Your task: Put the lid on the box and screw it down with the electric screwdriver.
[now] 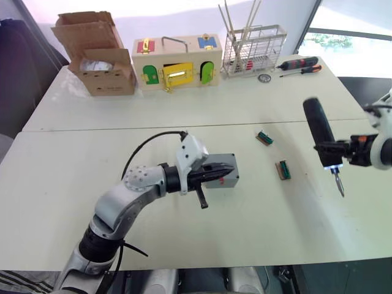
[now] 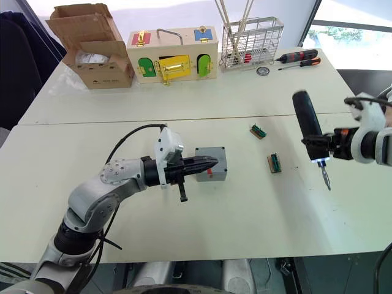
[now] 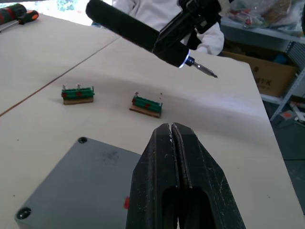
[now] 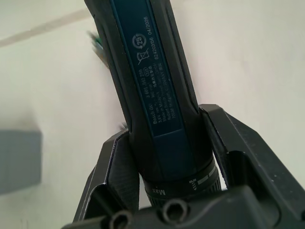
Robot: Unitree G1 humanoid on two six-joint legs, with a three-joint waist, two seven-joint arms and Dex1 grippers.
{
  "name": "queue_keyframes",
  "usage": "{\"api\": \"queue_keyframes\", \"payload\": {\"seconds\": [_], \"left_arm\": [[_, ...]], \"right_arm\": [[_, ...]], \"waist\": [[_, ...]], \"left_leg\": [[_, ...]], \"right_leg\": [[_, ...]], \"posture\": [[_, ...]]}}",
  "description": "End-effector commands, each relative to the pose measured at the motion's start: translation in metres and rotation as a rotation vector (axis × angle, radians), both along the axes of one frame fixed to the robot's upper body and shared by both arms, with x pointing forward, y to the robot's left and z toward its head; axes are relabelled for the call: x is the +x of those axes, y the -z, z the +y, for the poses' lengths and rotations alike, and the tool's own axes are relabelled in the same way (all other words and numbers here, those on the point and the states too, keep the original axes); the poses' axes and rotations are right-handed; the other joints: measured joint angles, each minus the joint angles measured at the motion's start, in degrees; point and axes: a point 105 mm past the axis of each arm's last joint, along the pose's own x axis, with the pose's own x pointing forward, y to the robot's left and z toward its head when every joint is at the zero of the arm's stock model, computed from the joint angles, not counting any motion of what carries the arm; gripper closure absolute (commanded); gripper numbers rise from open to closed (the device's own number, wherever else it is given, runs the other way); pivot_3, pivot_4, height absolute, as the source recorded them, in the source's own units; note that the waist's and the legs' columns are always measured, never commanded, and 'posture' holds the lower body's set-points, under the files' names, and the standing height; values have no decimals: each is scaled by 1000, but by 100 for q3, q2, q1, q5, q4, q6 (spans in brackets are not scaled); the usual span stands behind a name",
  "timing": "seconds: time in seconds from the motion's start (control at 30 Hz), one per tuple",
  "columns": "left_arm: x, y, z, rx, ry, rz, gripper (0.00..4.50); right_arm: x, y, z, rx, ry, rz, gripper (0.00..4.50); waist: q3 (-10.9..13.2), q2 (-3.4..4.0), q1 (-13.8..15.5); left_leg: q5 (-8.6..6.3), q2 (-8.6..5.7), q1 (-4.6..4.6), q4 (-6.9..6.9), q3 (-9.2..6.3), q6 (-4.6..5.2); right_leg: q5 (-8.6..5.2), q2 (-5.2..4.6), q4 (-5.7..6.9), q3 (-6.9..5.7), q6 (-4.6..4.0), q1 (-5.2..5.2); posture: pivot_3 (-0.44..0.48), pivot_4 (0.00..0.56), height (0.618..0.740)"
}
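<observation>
Hovering over the box [image 2: 211,163], left gripper [image 2: 208,163] has fingers pressed together, tips above the lid [image 3: 76,186], which sits on the box, corner screw holes visible. Right gripper [image 1: 334,149] pinches the electric screwdriver [image 1: 320,132], held off the table [image 1: 257,208], bit angled down, well right of the box. Two green terminal blocks [image 1: 282,169] lie between them; bare tabletop toward the near edge.

Cardboard box [image 1: 98,54], wooden box [image 1: 176,62], wire basket [image 1: 253,51], hand screwdrivers [image 1: 300,65] along the table's [image 1: 184,245] far edge
</observation>
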Motion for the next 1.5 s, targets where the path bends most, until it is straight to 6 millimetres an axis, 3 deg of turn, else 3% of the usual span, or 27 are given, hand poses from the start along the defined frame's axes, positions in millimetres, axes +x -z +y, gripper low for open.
{"api": "queue_keyframes", "payload": {"seconds": [0.03,0.27,0.53,0.6,0.77,0.9,1.0,1.07,1.17,1.3,1.5], "left_arm": [[-10,-12,-2,-22,21,-62,4500],[-10,-8,4,-5,-9,-54,4500],[-4,-3,9,5,-50,-37,4500],[0,-1,11,-5,-77,-24,4500],[14,-8,20,-61,-163,-32,4500],[24,-13,31,-77,-233,-49,4500],[26,-11,44,-17,-275,-56,4500],[30,-9,52,28,-307,-68,4500],[60,-1,69,142,-469,-143,4500],[57,10,68,150,-434,-73,4500],[39,42,65,118,-377,91,4500]], "right_arm": [[6,-4,-23,-20,95,-6,2576],[15,20,-42,-38,162,77,2576],[22,33,-51,-71,170,115,2576],[23,33,-53,-107,166,109,1628],[31,23,-47,-122,149,52,12],[37,1,-49,-198,135,-46,12],[53,-81,-7,-174,-48,-402,12],[47,-99,29,-121,-224,-519,12],[24,-70,82,-188,-519,-489,12],[-11,-29,134,-102,-760,-416,12],[-34,19,155,-26,-827,-325,12]], "waist": [[0,4,14],[2,9,15],[2,7,18],[2,6,18],[1,8,21],[0,10,22],[6,24,2],[8,35,-21],[-8,-16,39],[-9,-31,62],[-9,-31,31]], "left_leg": [[0,-1,0,1,1,0],[23,0,-2,-5,0,-41],[26,-2,0,1,0,-45],[26,-2,1,3,0,-45],[31,-2,3,2,-2,-53],[32,-2,3,2,-3,-56],[32,-2,0,2,-1,-57],[32,-3,0,-1,4,-56],[33,5,3,-8,-17,-58],[36,2,0,2,-34,-63],[31,-3,0,11,-18,-54]], "right_leg": [[0,0,-1,1,1,0],[7,5,-8,2,14,-3],[17,7,-4,3,22,3],[18,7,-5,3,23,5],[19,12,-3,2,25,5],[19,12,-1,3,25,4],[19,12,1,5,26,-2],[20,12,6,10,27,-9],[19,30,7,-11,27,-5],[20,11,7,-22,26,12],[23,5,1,-2,32,7]], "posture": [[0,150,734],[0,150,734],[0,150,734],[0,150,734],[0,150,734],[0,150,734],[0,150,734],[0,150,734],[0,150,734],[0,150,734],[0,150,734]]}}
